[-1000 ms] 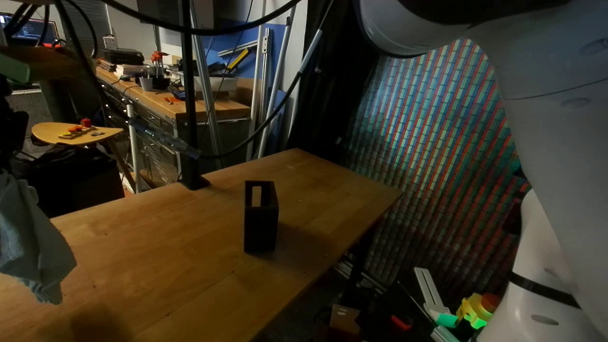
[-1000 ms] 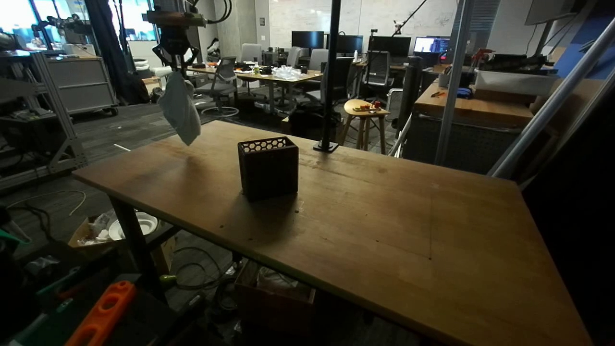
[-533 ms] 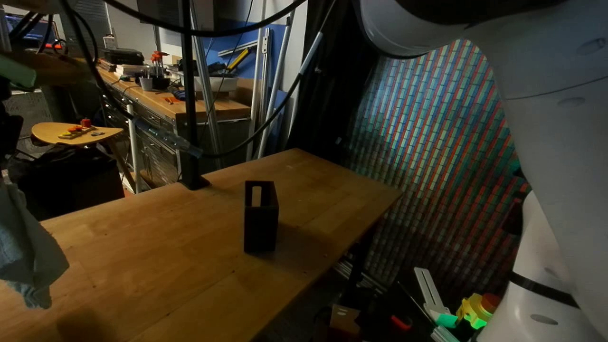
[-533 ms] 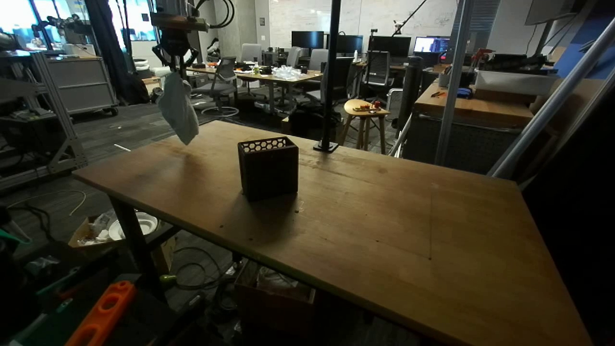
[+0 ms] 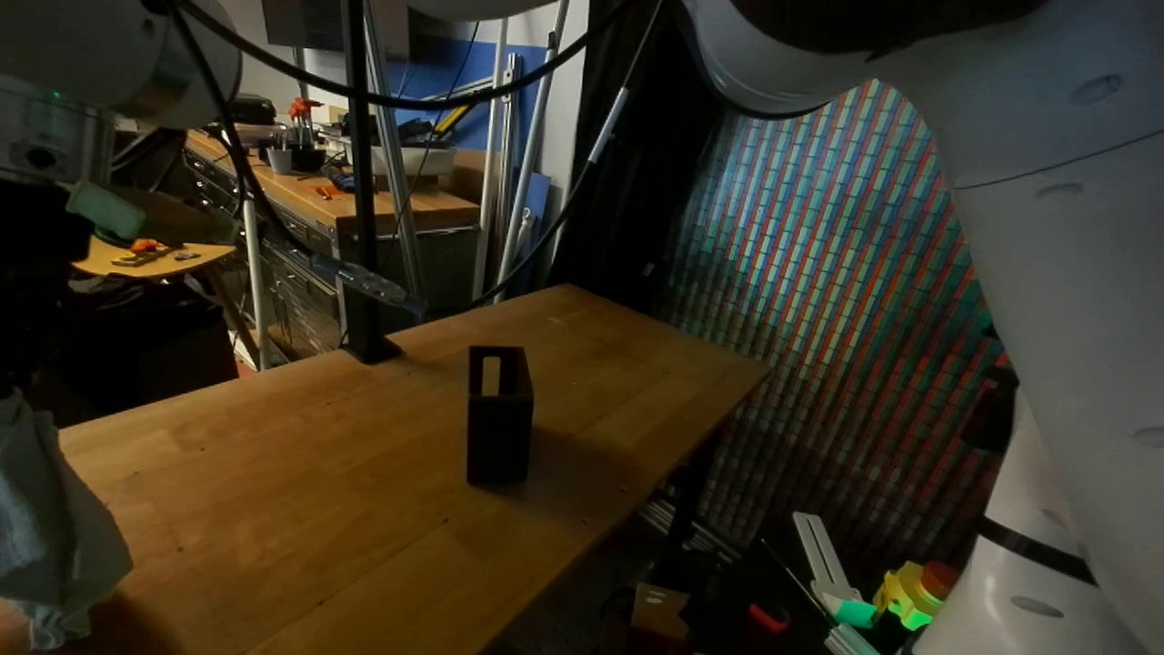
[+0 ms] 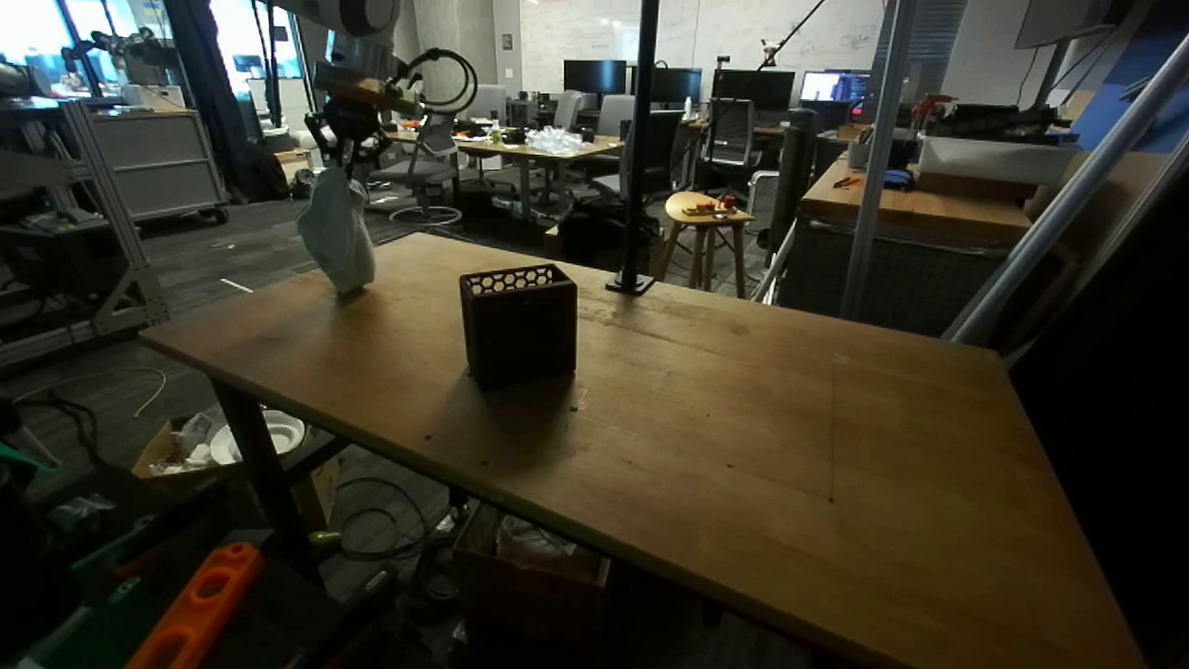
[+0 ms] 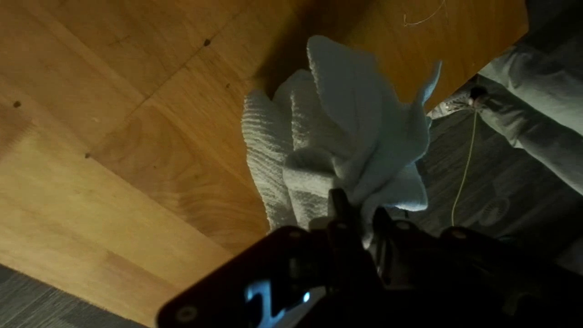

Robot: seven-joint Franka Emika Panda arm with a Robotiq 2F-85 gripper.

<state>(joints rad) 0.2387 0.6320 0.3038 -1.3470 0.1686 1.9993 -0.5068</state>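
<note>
Cloth (image 7: 350,132), pale, crumpled, ribbed in part: one piece, hanging from your gripper (image 7: 360,207) above the tabletop (image 6: 743,418) near a short edge, visible to you in all three views. Gripper: your jaws almost together, pinching the cloth at its upper end; loose folds fan out past the grip. Whether the lowest fold touches the tabletop, you cannot tell. Holder (image 6: 520,334), black, open-topped, with hexagonal holes in one wall and an oblong slot in another: one piece, in both exterior views, standing upright between your tabletop's two long edges, well apart from the cloth. Post (image 6: 641,139), black, slender: one, rising from a square foot at a long edge. Stool (image 6: 685,199), wooden, bearing small coloured pieces: one, standing beyond that same long edge.
</note>
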